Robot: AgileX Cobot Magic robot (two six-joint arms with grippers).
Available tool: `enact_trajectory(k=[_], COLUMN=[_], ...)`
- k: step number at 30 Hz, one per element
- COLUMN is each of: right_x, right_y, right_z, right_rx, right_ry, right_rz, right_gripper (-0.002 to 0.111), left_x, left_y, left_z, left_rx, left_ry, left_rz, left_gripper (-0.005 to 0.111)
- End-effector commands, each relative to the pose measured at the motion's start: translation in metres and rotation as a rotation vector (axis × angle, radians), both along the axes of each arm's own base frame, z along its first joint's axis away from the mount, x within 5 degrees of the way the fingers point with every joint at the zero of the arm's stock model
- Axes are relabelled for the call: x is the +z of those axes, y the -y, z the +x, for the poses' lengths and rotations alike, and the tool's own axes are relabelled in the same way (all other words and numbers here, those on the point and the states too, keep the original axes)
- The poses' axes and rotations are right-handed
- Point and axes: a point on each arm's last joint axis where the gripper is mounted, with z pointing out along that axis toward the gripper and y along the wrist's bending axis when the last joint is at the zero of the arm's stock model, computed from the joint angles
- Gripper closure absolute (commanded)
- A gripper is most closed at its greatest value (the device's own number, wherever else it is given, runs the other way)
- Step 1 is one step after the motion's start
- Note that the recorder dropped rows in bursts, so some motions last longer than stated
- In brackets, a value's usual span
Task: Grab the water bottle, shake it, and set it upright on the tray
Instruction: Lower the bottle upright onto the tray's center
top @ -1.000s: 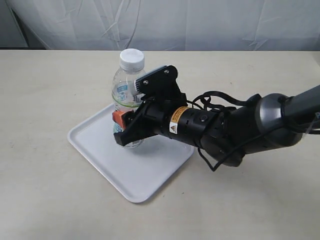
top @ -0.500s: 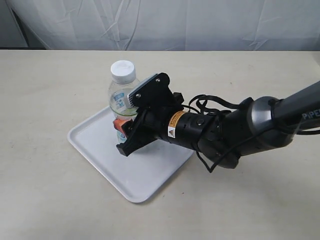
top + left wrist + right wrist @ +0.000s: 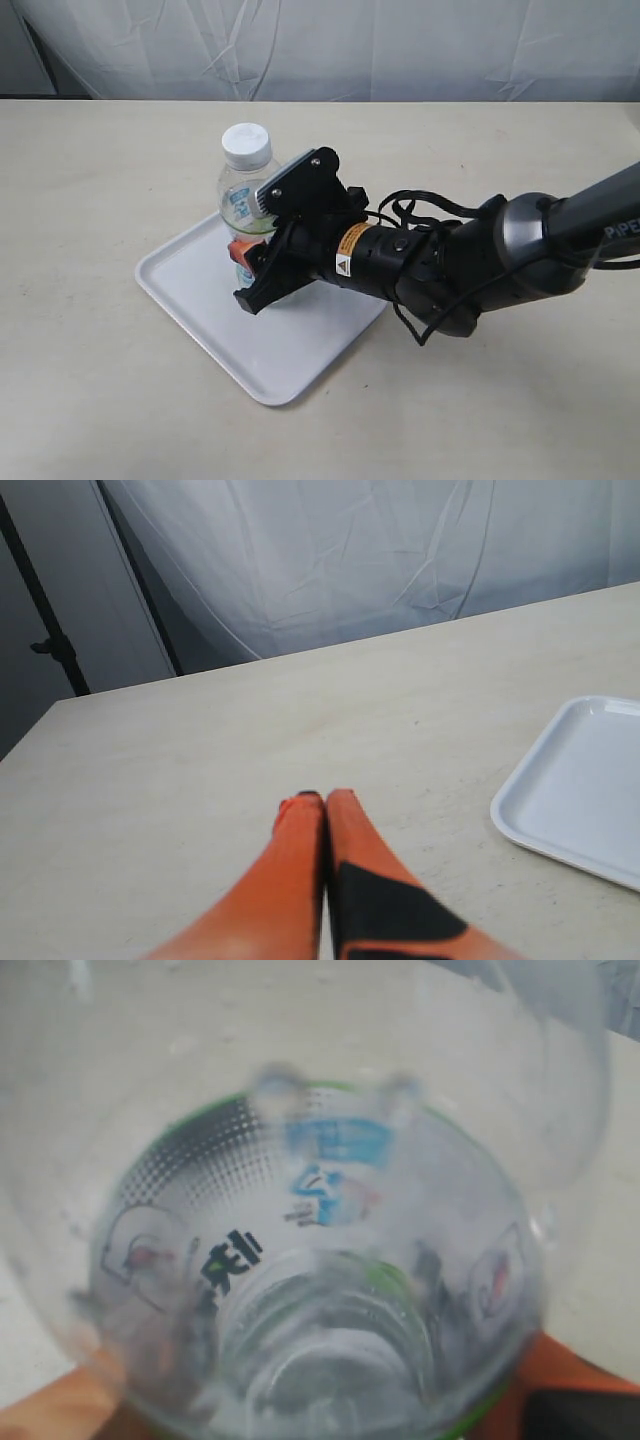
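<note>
The water bottle [image 3: 240, 192], clear with a white cap, stands upright over the far part of the white tray [image 3: 200, 300]. My right gripper [image 3: 262, 236] is shut on its lower body and hides its base, so I cannot tell whether it touches the tray. In the right wrist view the bottle [image 3: 320, 1250] fills the frame, with orange fingers [image 3: 575, 1380] on either side. My left gripper [image 3: 322, 802] is shut on nothing above bare table, and a corner of the tray [image 3: 580, 780] lies beside it.
The beige table [image 3: 90, 180] runs all around the tray, with a white curtain [image 3: 400, 50] behind its far edge. The right arm [image 3: 480, 260] and its looped cables reach in low from the right, over the tray's right corner.
Over the last second the right gripper carried the bottle down and slightly left toward the tray. In the last half second it has barely moved.
</note>
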Motion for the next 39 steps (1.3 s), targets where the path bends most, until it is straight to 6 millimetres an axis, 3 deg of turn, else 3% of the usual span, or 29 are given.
enact_trajectory(k=[1,4,6,32,39], right_x=[0.008,0.008,0.009,0.001,-0.003], right_y=[-0.002,-0.002,-0.001,0.002,0.004], right_z=[0.002,0.002,0.004,0.003,0.002], right_rx=[0.004,-0.012,-0.045,-0.077,-0.086], right_ry=[0.033,0.017,-0.001,-0.064,-0.093], right_rz=[0.039,0.05,0.064,0.001,-0.038], right_gripper=[0.074,0.052,0.045,0.044,0.02], left_x=[-0.001,-0.001,-0.001,-0.001,-0.001], left_y=[0.0,0.0,0.0,0.0,0.0], left_z=[0.0,0.0,0.0,0.0,0.0], left_rx=[0.0,0.0,0.0,0.0,0.0], left_ry=[-0.001,-0.001,-0.001,-0.001,-0.001], left_rz=[-0.004,-0.004,-0.004,-0.006,-0.006], left_gripper=[0.106,0.106,0.106,0.106,0.106])
